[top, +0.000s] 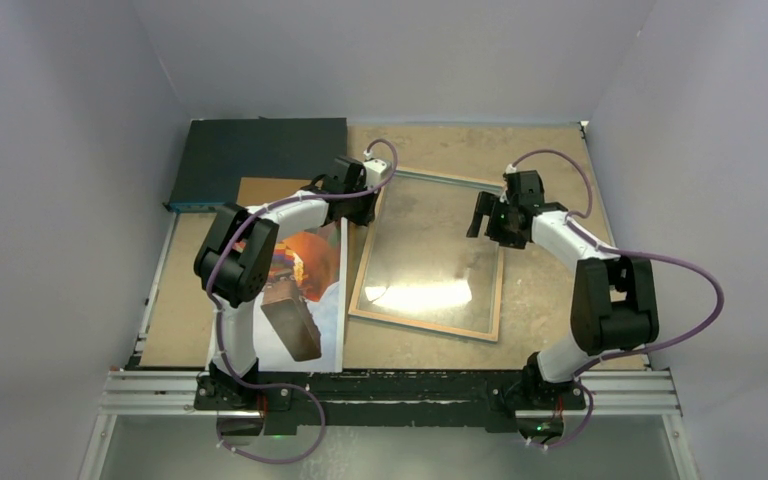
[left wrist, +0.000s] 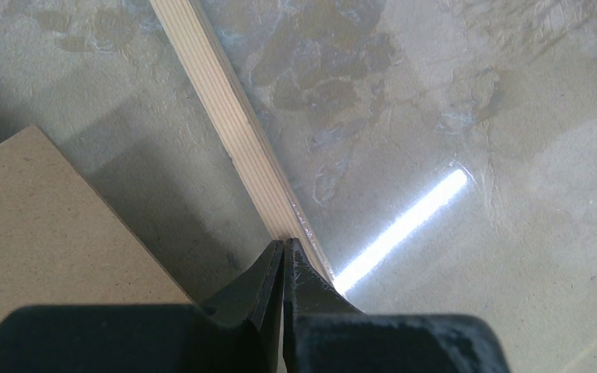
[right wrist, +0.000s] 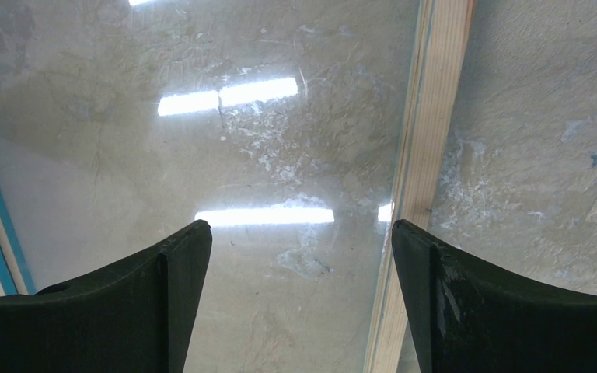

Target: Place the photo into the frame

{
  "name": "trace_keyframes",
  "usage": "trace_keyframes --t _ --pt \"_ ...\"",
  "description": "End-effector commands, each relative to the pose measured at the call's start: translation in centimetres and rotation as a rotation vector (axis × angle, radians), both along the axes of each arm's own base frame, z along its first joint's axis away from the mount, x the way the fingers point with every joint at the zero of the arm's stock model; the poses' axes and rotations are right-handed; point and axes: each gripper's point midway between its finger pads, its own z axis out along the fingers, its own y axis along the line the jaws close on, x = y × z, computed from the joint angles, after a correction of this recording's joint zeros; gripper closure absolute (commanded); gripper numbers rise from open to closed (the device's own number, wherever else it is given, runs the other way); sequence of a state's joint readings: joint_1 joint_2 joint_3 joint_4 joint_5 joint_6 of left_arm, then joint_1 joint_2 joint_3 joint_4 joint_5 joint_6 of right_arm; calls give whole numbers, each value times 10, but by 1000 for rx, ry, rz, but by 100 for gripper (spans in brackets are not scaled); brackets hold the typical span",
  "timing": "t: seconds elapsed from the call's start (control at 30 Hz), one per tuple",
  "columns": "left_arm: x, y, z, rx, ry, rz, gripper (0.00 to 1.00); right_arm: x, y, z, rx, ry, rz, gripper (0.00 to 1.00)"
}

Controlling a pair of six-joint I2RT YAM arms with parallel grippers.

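The frame (top: 424, 326) lies flat mid-table with its light wood rim up and its glass glaring. Left of it lies the photo (top: 312, 262), a hot-air balloon print partly hidden under my left arm. My left gripper (top: 364, 206) is shut with nothing in it. In the left wrist view its tips (left wrist: 284, 245) rest at the frame's wooden rim (left wrist: 233, 124) near the far left corner. My right gripper (top: 484, 216) hangs open over the frame's right side. In the right wrist view, the gripper (right wrist: 301, 230) straddles glass (right wrist: 241, 155) and the wood rim (right wrist: 429, 140).
A plain brown board (top: 260, 190) lies behind the photo and also shows as the board (left wrist: 47, 225) in the left wrist view. A dark flat box (top: 260, 155) sits at the back left. Grey walls close in on three sides.
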State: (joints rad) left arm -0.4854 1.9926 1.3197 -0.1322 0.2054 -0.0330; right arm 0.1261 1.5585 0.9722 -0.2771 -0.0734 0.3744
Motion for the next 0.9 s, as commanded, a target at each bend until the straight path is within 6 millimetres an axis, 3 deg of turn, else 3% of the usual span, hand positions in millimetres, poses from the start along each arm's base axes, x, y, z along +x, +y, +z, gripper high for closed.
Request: trace_keyframes --t 0.0,0.53,0.87 --pt "-26 5 -13 10 102 -15 100 5 5 -4 17 -4 4 13" --pt "-25 7 -15 7 105 -9 100 -7 0 -25 -1 36 -22 13" --pt "-25 6 -15 -1 107 -7 100 -11 8 -31 -9 53 -11 13"
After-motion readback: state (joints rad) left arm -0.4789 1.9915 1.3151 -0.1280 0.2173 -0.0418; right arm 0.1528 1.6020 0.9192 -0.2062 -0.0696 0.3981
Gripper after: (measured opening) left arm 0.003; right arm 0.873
